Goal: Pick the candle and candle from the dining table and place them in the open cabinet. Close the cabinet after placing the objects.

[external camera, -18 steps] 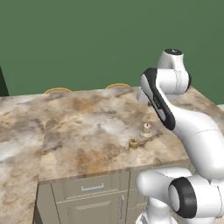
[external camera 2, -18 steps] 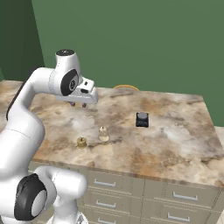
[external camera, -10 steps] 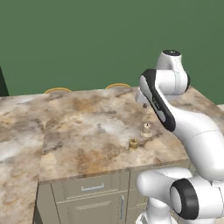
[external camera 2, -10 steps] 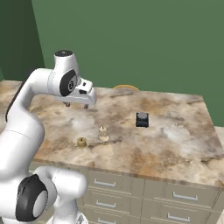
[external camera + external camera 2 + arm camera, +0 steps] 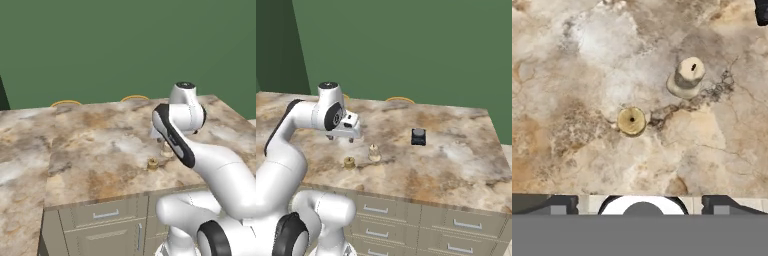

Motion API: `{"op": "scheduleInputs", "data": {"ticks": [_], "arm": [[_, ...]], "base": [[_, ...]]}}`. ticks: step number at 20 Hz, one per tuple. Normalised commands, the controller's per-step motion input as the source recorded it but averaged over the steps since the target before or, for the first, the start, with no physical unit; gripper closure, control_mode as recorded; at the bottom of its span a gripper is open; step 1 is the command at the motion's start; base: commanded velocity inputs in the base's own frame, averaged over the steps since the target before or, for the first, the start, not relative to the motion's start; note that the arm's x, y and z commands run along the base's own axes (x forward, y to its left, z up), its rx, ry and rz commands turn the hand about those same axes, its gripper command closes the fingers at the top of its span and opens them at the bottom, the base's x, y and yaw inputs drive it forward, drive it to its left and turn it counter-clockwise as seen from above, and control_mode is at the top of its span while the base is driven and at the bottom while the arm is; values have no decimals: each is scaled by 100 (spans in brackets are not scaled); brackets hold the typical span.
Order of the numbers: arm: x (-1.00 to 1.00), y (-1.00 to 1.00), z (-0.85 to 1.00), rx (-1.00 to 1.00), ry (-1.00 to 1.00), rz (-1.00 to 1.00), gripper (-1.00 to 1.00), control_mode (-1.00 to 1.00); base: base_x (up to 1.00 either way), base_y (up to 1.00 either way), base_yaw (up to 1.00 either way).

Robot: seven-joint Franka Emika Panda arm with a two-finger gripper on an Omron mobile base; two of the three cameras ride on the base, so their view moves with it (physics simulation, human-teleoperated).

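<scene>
A: Golden-brown candle (image 5: 631,121) — position?
B: Upright on the dining table (image 5: 456,160), near its front edge; cream candle (image 5: 686,76) stands near, at its two o'clock, apart.
A: Gripper (image 5: 341,138)?
B: Above the stone, at ten o'clock from both; fingers spread wide, holding nothing.

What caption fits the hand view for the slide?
Looking down past open jaws at two candles standing apart on the marbled dining table: squat golden-brown candle and taller cream candle.
</scene>
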Motion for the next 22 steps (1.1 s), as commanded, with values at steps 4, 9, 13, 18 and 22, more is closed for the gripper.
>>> {"op": "scheduleInputs", "data": {"ticks": [4,9,13,18,22], "arm": [[0,32,-92,0,0,0,-100,-100],[21,31,-85,0,-12,0,-100,-100],[38,19,-73,0,-9,0,-100,-100],[43,1,-66,0,-6,0,-100,-100],[3,0,-11,1,-7,0,-100,-100]], "base": [[0,0,0],[0,0,0],[0,0,0],[0,0,0],[0,0,0]]}}
